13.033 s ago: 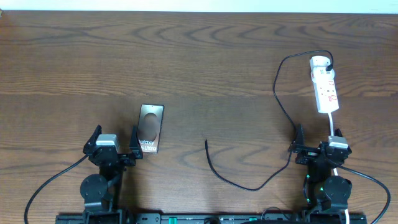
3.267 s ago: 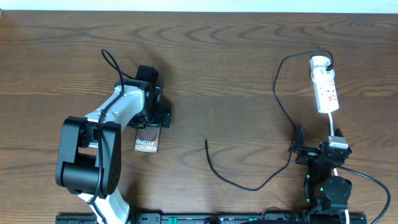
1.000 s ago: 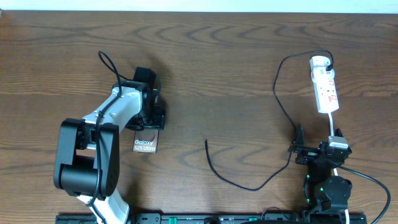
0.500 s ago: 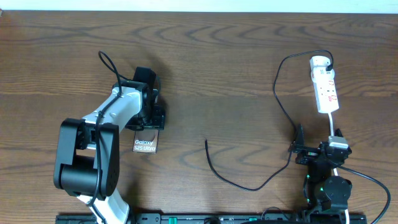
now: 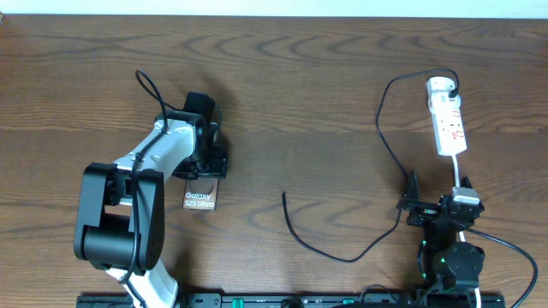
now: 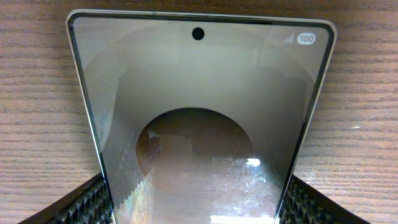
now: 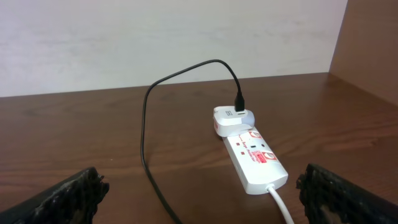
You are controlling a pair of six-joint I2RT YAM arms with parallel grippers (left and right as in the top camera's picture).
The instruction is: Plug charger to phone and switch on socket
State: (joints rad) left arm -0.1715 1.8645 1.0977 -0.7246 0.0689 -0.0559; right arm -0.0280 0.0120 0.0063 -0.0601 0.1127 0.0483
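The phone (image 5: 199,200) lies flat on the table at the left, its "Galaxy S25 Ultra" end showing below my left gripper (image 5: 205,167). In the left wrist view the phone (image 6: 199,112) fills the space between the fingers (image 6: 81,202), whose pads press against its two long edges. The charger cable (image 5: 325,252) runs from a free tip (image 5: 284,195) at the table's middle to the white adapter (image 5: 439,85), plugged into the socket (image 5: 449,124) at the far right. My right gripper (image 5: 432,208) rests open near the front edge, facing the socket (image 7: 256,160) and cable (image 7: 144,124).
The socket's thick white lead (image 5: 458,171) runs back toward the right arm's base. A pale wall (image 7: 174,37) stands behind the table's far edge, and a brown side panel (image 7: 373,43) stands at the right.
Nothing has moved in the last second. Since the oldest frame my left arm has reached out over the phone and taken hold of it, and the phone has shifted slightly toward the front left.
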